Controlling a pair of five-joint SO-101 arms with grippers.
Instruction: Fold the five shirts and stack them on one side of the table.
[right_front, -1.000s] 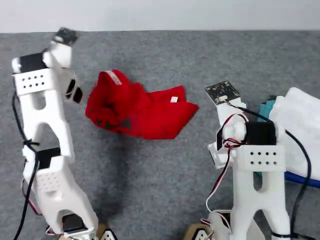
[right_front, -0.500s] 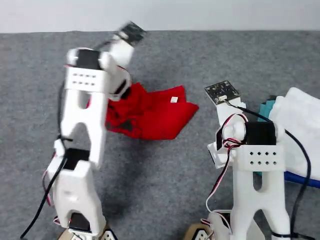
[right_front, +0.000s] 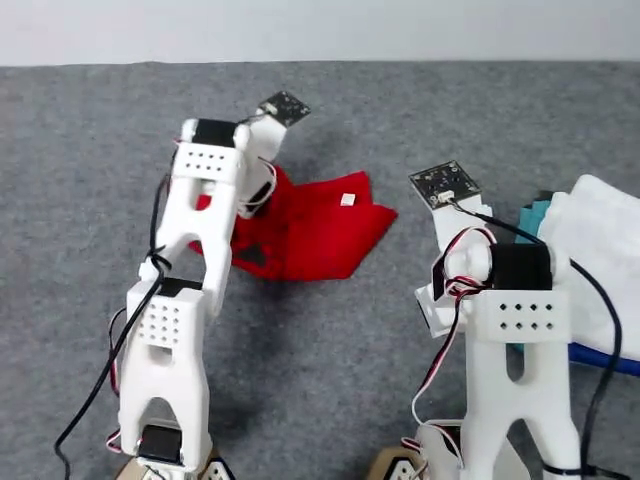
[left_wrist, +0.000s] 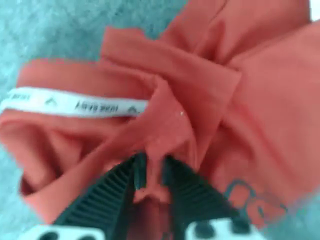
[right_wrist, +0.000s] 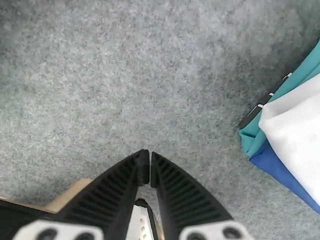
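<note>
One red shirt (right_front: 310, 230) in left claw (left_wrist: 150, 169)

Shirts, four counted: one red shirt (right_front: 310, 230), one white shirt (right_wrist: 297, 130), one teal shirt (right_wrist: 272, 117), one blue shirt (right_wrist: 282, 172); pile may hide more. Claws, two: left claw (left_wrist: 150, 172), right claw (right_wrist: 150, 162). Surface (right_front: 330, 370), one.

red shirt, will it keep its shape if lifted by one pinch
Probably not: the red shirt lies bunched in soft folds, so it would likely drape from the left gripper. Likely light too, since the cloth looks thin.
</note>
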